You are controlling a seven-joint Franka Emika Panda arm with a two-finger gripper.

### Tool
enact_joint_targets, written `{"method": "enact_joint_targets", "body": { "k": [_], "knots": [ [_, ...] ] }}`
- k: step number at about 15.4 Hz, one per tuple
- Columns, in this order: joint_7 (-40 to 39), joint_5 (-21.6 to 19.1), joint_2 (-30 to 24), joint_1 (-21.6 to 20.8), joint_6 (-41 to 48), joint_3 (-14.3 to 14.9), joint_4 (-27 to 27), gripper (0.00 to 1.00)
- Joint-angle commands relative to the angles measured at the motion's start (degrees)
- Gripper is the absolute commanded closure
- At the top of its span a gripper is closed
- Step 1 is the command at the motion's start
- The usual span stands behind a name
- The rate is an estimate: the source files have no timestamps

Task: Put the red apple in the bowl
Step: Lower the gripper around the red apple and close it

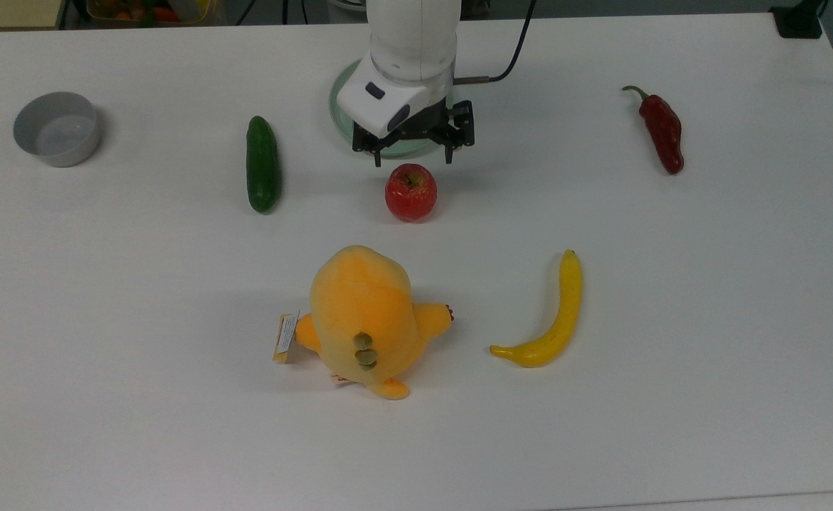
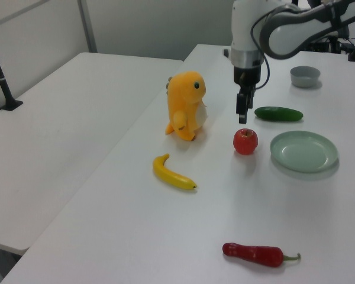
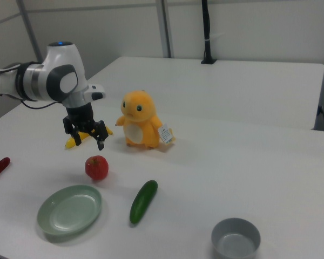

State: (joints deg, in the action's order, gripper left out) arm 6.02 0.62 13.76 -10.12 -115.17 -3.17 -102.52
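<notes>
Fruit and toys are being shown spread over a white table (image 1: 104,426) in the top view. The gripper (image 1: 413,160) is being held with its fingers spread apart and empty, just above the red apple (image 1: 411,191) in the picture, partly in front of the pale green dish (image 1: 338,106). The bowl (image 1: 56,128) is being seen far off toward the top view's left, with the cucumber (image 1: 262,164) lying between it and the apple. A yellow plush toy (image 1: 363,319), a banana (image 1: 548,318) and a chili pepper (image 1: 661,128) are also being shown.

In the left view, the gripper (image 2: 243,118) is being held pointing down, just over the apple (image 2: 245,141), not touching it. The bowl (image 2: 305,76) is being shown at the far end, beyond the cucumber (image 2: 278,113) and the dish (image 2: 305,152).

In the right view, the gripper (image 3: 85,139), fingers apart, is being held above the apple (image 3: 96,167); the bowl (image 3: 236,238) is being seen well apart, at the right view's lower right
</notes>
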Motion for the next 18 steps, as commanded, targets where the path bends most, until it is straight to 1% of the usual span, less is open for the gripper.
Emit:
{"method": "enact_joint_targets", "body": {
  "k": [1,6,9,18],
  "knots": [
    [0.13,2.1,1.44,-0.69,-2.51,-0.43,-1.1,0.0],
    [0.13,3.33,3.03,-1.13,-2.69,-0.52,-1.45,0.0],
    [0.13,3.77,3.73,-1.31,-2.86,-1.31,-1.98,0.0],
    [0.13,4.91,5.05,-0.96,-3.92,-1.31,-2.16,0.0]
  ]
}}
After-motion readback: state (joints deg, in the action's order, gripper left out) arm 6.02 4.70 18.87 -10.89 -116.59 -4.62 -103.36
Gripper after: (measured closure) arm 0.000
